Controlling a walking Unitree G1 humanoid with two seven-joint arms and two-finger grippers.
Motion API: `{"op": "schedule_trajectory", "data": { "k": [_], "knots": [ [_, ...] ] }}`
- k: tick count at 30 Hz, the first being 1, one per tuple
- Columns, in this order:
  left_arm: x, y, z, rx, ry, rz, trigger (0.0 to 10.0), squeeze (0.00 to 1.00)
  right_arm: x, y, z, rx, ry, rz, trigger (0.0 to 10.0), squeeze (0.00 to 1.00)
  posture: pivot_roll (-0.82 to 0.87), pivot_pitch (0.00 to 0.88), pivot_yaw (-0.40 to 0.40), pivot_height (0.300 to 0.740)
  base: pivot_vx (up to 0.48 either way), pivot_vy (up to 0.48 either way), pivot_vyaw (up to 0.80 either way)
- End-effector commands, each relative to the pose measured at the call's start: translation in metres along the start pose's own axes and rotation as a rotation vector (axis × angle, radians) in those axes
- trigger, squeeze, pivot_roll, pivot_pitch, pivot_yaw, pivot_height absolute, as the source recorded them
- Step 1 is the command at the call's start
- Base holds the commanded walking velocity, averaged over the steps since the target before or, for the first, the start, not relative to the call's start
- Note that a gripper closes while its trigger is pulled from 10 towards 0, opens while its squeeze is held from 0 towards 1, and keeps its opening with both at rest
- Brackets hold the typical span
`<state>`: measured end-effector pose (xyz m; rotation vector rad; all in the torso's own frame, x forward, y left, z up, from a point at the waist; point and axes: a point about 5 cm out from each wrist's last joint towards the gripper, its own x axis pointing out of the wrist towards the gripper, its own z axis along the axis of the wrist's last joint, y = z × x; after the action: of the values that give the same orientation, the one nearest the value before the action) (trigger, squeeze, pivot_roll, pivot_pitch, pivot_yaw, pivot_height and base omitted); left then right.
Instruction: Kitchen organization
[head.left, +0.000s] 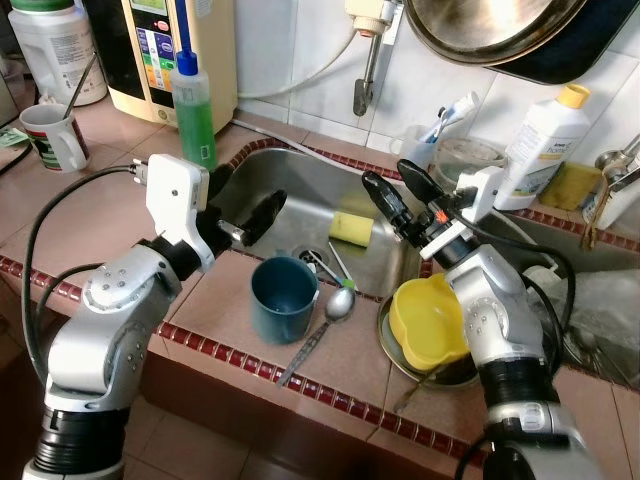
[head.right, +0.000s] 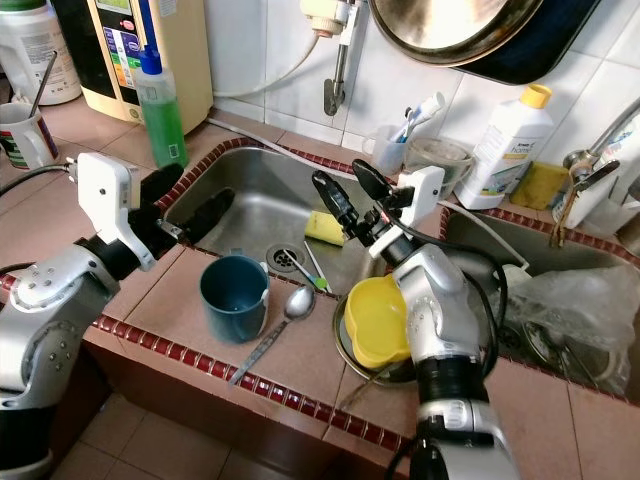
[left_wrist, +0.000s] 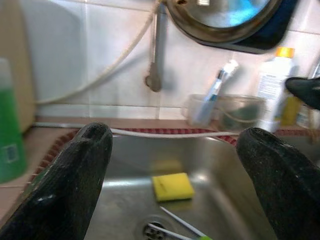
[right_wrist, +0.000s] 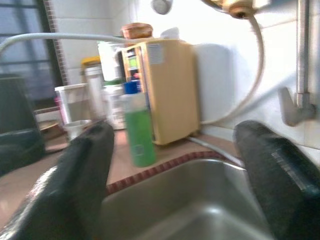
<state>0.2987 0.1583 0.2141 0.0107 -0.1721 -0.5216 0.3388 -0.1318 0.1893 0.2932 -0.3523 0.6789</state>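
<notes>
Left gripper (head.left: 262, 213) over sink's (head.left: 300, 190) left rim, fingers spread, empty. Blue cup (head.left: 284, 298) upright on tiled ledge, spoon (head.left: 325, 325) just beside it; yellow sponge (head.left: 351, 228) and loose cutlery down in basin. Right gripper (head.left: 398, 195) above basin, fingers parted, empty. Yellow bowl (head.left: 430, 318) in a dish on ledge.

Judgement: pick one item, descend squarely, avoid tipping cup.

Right wrist view adds green bottle (right_wrist: 138, 132) and beige appliance; left wrist view shows drain, sponge, toothbrush.
</notes>
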Motion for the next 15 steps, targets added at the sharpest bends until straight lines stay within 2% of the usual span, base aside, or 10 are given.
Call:
{"op": "schedule_trajectory", "data": {
  "k": [1, 5, 9, 10, 15],
  "knots": [
    [-0.002, -0.002, -0.005, -0.008, -0.018, 0.014, 10.0, 0.0, -0.006, 0.009, 0.008, -0.069, -0.028, -0.014, 10.0, 0.0, 0.13, 0.0, -0.091, 0.74, 0.0, 0.0, 0.0],
    [-0.004, -0.001, -0.01, -0.042, -0.016, 0.057, 10.0, 0.0, -0.018, 0.017, 0.004, -0.105, -0.007, -0.05, 10.0, 0.0, 0.12, 0.0, -0.089, 0.74, 0.0, 0.0, 0.0],
    [-0.009, 0.002, -0.013, -0.044, -0.009, 0.061, 10.0, 0.0, -0.028, 0.02, -0.003, -0.155, 0.085, -0.078, 10.0, 0.0, 0.12, 0.0, -0.088, 0.74, 0.0, 0.0, 0.0],
    [-0.012, 0.006, -0.013, -0.058, -0.002, 0.045, 10.0, 0.0, -0.035, 0.022, -0.004, -0.138, 0.127, -0.091, 10.0, 0.0, 0.12, 0.0, -0.088, 0.74, 0.0, 0.0, 0.0],
    [-0.017, 0.012, -0.01, -0.043, 0.016, 0.014, 10.0, 0.0, -0.047, 0.027, 0.001, -0.108, 0.14, -0.089, 10.0, 0.0, 0.12, 0.0, -0.088, 0.74, 0.0, 0.0, 0.0]
  ]
}}
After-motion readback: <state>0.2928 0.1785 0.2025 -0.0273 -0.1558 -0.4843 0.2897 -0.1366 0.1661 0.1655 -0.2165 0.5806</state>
